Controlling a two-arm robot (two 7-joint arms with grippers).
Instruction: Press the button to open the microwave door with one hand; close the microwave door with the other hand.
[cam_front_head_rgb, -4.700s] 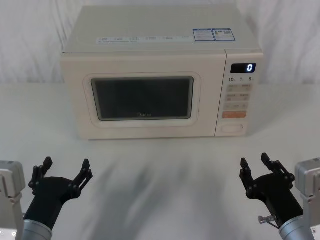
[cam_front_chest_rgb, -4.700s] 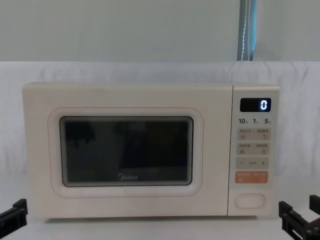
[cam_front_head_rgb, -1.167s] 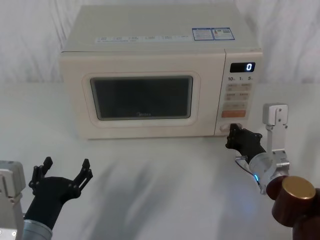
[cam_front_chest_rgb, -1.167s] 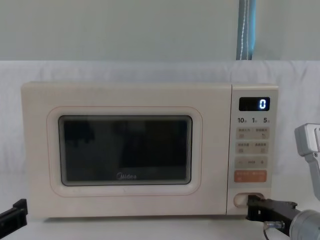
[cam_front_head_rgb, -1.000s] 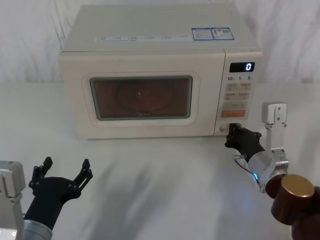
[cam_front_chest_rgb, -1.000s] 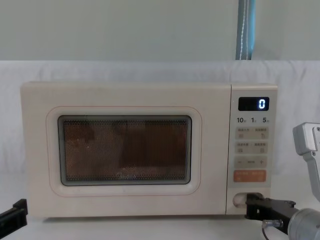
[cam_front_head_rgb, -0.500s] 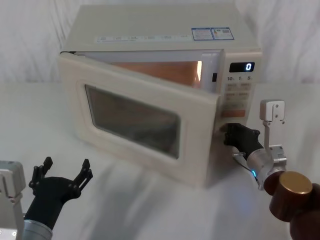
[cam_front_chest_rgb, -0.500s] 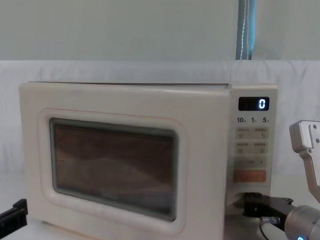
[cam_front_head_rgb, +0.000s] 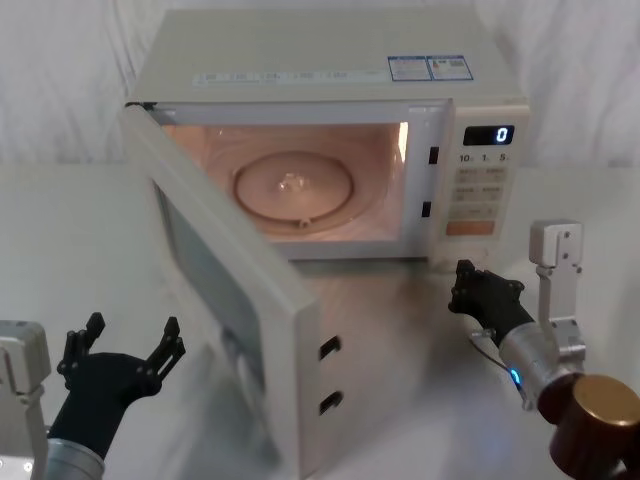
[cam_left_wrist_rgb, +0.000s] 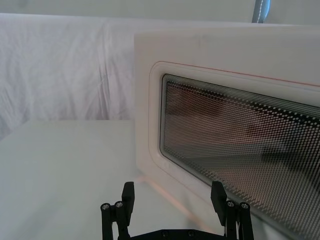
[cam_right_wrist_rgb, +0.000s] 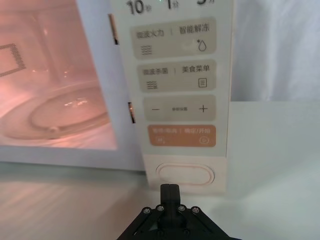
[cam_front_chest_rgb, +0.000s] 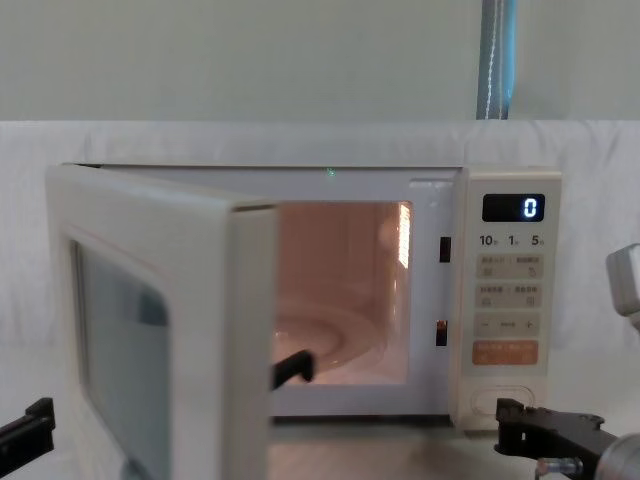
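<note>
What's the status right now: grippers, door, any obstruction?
Right gripper shut, just short of the button. Left gripper open, low beside the microwave door. Door swung wide open, cavity lit. Nothing blocking the door's swing.

Left gripper (cam_front_head_rgb: 128, 338), lower left of the head view: black linkage frame, two slim fingers, grey-white block beside it. Right gripper (cam_front_head_rgb: 462, 283), lower right: black, on a silver cylindrical wrist with a blue light, thin cable, white bracket, brown-and-gold joint.
</note>
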